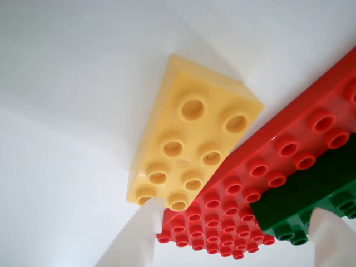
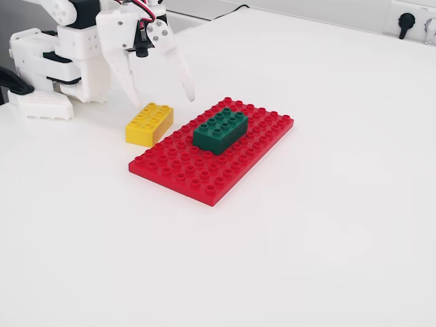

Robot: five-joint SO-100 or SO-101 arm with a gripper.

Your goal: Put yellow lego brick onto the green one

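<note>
White table, matte, evenly lit, taking up nearly all of the fixed view; wall socket sitting at the top right corner. Arm, white, standing at the top left of the fixed view, reaching down toward the bricks. Gripper hanging above the table with both white fingers pointing down, spread wide apart, pinching nothing; one fingertip hovering just above the far end of the yellow brick, the other near the left edge of the plate. Yellow brick, 2x4 studs, lying flat on the table just beside the plate's left edge in the fixed view; touching the plate or not, cannot tell. Plate, red, large, flat, studded, lying on the table at the middle of the fixed view. Green brick, dark, 2x4 studs, sitting on the plate toward its far half, studs facing up. In the wrist view: yellow brick showing at centre, washed pale, running diagonally; plate lying to its right, its edge meeting or slightly overlapping the brick's lower corner; green brick sitting at lower right; two blurred white fingertips rising from the bottom edge, gripper straddling the plate's corner.
</note>
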